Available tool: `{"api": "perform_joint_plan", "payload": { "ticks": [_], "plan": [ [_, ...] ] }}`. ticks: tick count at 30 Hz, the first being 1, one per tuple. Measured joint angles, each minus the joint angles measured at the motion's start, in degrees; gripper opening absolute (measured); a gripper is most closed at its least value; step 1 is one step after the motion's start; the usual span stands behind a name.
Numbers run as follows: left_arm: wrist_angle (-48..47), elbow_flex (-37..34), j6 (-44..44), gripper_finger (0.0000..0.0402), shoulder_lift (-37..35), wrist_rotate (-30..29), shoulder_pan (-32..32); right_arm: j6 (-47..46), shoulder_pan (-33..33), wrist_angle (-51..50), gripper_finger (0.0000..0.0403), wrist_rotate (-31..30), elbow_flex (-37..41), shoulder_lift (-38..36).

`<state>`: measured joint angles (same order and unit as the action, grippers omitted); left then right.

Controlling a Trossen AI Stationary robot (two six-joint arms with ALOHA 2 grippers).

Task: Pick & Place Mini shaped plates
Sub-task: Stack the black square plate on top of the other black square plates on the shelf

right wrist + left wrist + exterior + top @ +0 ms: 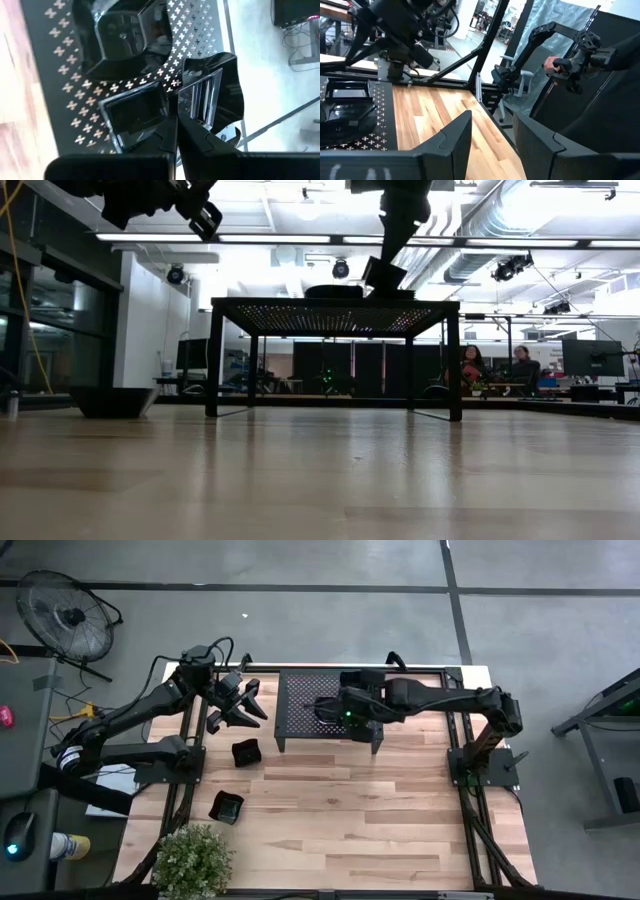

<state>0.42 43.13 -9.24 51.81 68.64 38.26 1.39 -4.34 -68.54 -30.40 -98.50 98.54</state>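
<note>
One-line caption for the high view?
Right hand over the perforated rack; left hand open beside it; two mini plates on the table.

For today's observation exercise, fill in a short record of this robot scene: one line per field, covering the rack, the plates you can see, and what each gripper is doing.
Rack: black perforated rack on the wooden table, far side
Plates on rack: glossy ones near the right gripper
Plates on table: one beside the rack, one nearer the plant
Right gripper: over the rack, shut on a plate's rim
Left gripper: open, raised left of the rack, holding nothing
</note>
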Motion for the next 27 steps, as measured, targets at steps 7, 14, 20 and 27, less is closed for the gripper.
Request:
{"api": "perform_joint_plan", "payload": {
  "ticks": [7, 14, 20, 27],
  "plan": [
    [-0.1, 0.0, 0.4, 0.0142, 0.0, 0.0, 0.0, -3.8, 2.7, -7.6, 0.0, -5.3, 0.0, 2.0],
    [-0.1, 0.0, 0.4, 0.0142, 0.0, 0.0, 0.0, -8.1, 6.2, -7.5, 0.0, -8.3, 0.0, 3.5],
    [-0.1, 0.0, 0.6, 0.0142, 0.0, 0.0, 0.0, -9.2, 7.7, -7.1, 0.0, -8.3, 0.0, 3.5],
    [-0.1, 0.0, 1.0, 0.0142, 0.0, -0.1, 0.0, -7.4, 7.6, -6.5, 0.0, -8.1, 0.0, 3.6]
  ]
}}
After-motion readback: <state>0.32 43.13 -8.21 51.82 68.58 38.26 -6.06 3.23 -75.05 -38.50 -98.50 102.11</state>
